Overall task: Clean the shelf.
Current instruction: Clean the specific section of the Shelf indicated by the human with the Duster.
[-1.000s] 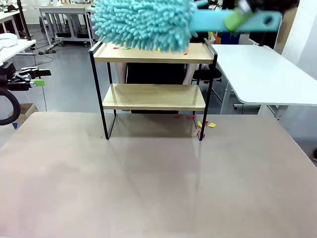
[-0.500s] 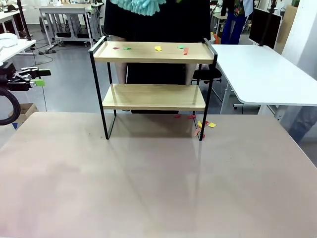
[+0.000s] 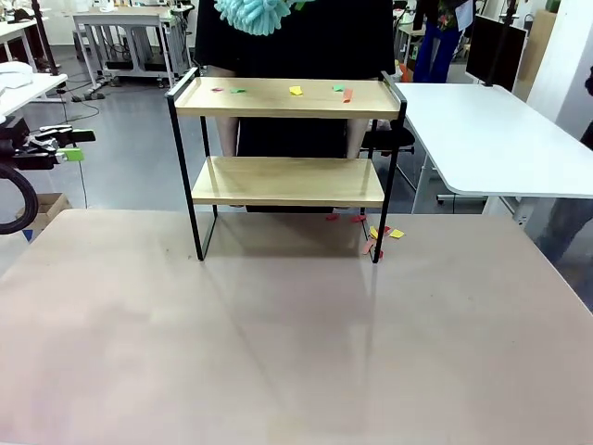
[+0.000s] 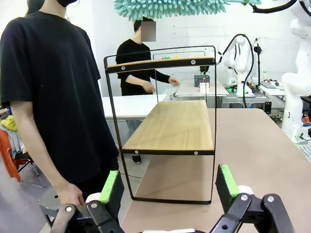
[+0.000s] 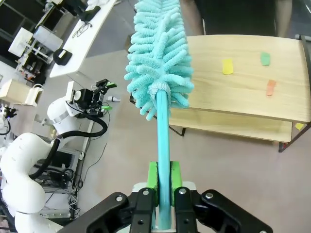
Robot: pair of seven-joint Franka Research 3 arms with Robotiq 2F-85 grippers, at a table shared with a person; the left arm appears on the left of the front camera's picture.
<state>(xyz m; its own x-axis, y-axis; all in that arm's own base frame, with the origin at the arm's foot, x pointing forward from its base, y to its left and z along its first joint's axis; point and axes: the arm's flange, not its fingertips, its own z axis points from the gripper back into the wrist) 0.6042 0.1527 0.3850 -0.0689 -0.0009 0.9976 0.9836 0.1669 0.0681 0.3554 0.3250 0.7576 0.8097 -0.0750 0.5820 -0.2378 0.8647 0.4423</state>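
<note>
The shelf [image 3: 287,181] stands mid-frame on the far side of the tabletop [image 3: 278,352]. Coloured scraps [image 3: 296,90] dot its top board and fallen scraps [image 3: 375,232] lie by its foot at picture right, so cleaning looks barely begun. The right gripper [image 5: 163,180] has its jaws pinching the handle of the duster [image 5: 158,63]; the left gripper [image 4: 168,184] has its jaws spread, empty

The shelf [image 3: 287,139] stands on the table [image 3: 278,352], a person [image 3: 306,37] behind it. Paper bits [image 3: 295,90] lie on its top board, loose scraps [image 3: 375,232] beside its right foot, a duster [image 3: 255,14] above it.
</note>
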